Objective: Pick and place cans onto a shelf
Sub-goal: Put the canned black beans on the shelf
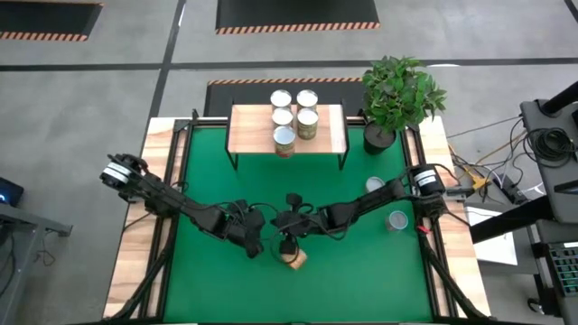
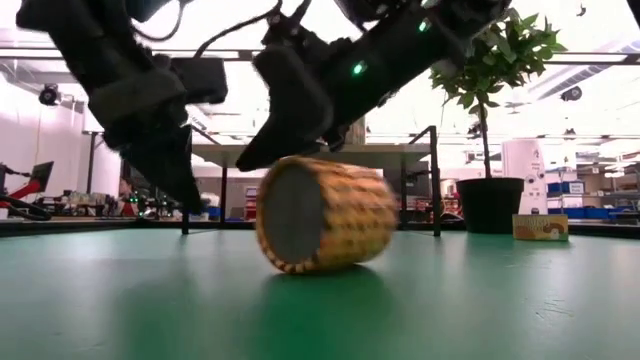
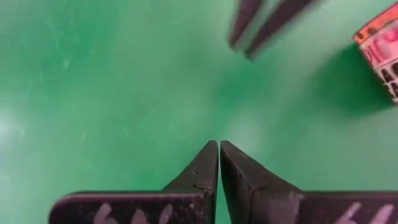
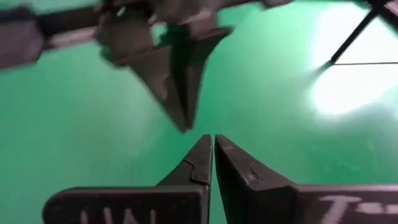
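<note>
Two dark, near-black jointed arms. Silver-banded cylindrical joint housing near each base. Black cables loop along links. Small green indicator lights on one arm in low view. Left fingers (image 3: 205,171) and right fingers (image 4: 200,163): dark, wedge-shaped, pale handwritten markings.

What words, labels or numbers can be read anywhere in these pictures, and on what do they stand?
No text reads whole.
Lying can: dark label letters, blurred and cut off.
Left hand: white marks on its base, cut by the frame.
Right hand: the same.
Cans on the shelf: labels too small.
</note>
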`<action>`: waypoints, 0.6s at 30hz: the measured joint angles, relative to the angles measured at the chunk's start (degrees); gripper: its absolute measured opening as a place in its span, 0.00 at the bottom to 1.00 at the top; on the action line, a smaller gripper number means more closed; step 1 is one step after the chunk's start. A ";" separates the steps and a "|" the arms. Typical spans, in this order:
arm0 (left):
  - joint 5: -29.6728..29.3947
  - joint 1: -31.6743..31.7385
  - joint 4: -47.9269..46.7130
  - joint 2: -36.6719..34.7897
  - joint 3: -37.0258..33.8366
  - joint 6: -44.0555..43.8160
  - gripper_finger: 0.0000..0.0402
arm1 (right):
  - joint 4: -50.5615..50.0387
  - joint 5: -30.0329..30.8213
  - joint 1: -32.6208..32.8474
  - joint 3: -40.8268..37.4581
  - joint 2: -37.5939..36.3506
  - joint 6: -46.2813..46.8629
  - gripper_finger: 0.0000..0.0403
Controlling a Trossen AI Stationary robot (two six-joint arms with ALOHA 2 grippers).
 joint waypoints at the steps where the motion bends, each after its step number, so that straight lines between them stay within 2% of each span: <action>1: -0.01 -0.05 -0.80 -0.01 0.92 1.04 0.00 | -1.59 -0.23 0.17 0.13 -0.62 0.01 0.02; 6: 0.01 -1.86 -1.73 -0.05 5.48 9.33 0.00 | -11.50 -0.25 1.43 -0.42 -6.40 0.30 0.02; 10: 0.00 -3.48 -1.79 -0.07 10.19 13.59 0.00 | -20.27 -1.13 5.28 -2.40 -12.62 0.03 0.02; 14: -0.12 -4.70 -1.60 -0.05 14.74 15.43 0.00 | -23.56 -11.87 10.54 -7.73 -18.62 -1.45 0.02; 18: -0.65 -5.44 -1.37 0.83 18.30 15.69 0.00 | -15.75 -18.99 15.94 -15.22 -23.17 1.33 0.02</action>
